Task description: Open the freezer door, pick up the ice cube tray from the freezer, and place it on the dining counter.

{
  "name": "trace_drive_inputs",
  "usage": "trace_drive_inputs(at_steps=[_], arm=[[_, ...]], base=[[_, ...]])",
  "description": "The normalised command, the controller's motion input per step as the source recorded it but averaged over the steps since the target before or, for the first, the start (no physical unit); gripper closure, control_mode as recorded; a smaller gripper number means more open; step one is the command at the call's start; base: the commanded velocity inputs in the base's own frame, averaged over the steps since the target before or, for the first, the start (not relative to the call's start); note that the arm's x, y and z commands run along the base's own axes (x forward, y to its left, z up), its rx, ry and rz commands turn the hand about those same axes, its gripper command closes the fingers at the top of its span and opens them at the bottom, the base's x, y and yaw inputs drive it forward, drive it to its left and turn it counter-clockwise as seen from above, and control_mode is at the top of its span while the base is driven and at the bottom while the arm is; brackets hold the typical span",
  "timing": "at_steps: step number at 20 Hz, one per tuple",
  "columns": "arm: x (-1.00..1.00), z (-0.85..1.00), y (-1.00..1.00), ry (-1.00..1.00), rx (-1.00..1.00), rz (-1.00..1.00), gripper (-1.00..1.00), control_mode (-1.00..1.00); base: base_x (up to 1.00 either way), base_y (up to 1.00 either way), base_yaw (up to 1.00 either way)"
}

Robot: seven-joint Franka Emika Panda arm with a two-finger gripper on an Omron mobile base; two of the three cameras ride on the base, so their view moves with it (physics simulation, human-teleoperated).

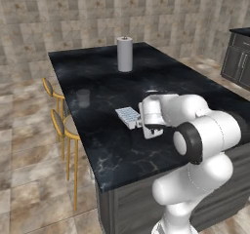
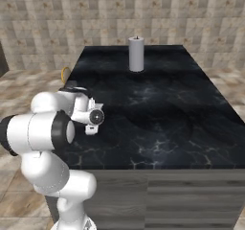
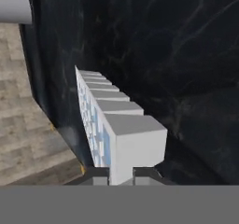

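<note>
Fingertips (image 3: 122,175) at the bottom of the hand view pinch the near end of the ice cube tray (image 3: 112,125), jaws narrow on its thin edge. Tray juts straight away from the hand, standing on edge in this rolled view, underside cells showing as pale blocks, blue-white grid on its left face. An end grip like this suits a thin flat tray: short side fits between the jaws.

From the left base view the tray (image 1: 128,116) sticks out left of the gripper (image 1: 144,126), over the dining counter (image 1: 112,150), near its stool-side edge. Whether it touches the marble or hangs just above, cannot tell. Judgement: placing stage, release not yet done.

Counter top is glossy black with white veins, grey base below. A grey paper towel roll (image 1: 125,54) stands upright at the far end, well apart from the tray; also seen from the right (image 2: 136,54). Two gold-legged stools (image 1: 68,130) sit along the left side. Floor is tan stone tile, wall beige tile. Dark cabinet (image 1: 237,62) at far right.
</note>
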Motion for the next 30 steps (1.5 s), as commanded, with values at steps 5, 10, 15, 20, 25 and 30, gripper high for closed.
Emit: trace_drive_inputs(at_steps=[5, 10, 15, 20, 25, 30], arm=[[0.00, -0.08, 0.02, 0.19, 0.00, 0.00, 1.00, -1.00], [0.00, 0.00, 0.00, 0.29, 0.00, 0.00, 1.00, -1.00], [0.02, 0.00, 0.02, 0.29, 0.00, 0.00, 1.00, -1.00], [0.09, 0.00, 0.00, 0.20, 0.00, 0.00, 1.00, -1.00], [0.01, 0.00, 0.01, 0.02, 0.00, 0.00, 1.00, -1.00], [0.00, 0.00, 0.00, 0.00, 0.00, 0.00, 1.00, -1.00]], base=[[0.00, 0.00, 0.00], [0.00, 0.00, 0.00], [0.00, 0.00, 0.00], [0.00, 0.00, 0.00], [0.00, 0.00, 0.00], [0.00, 0.00, 0.00]])
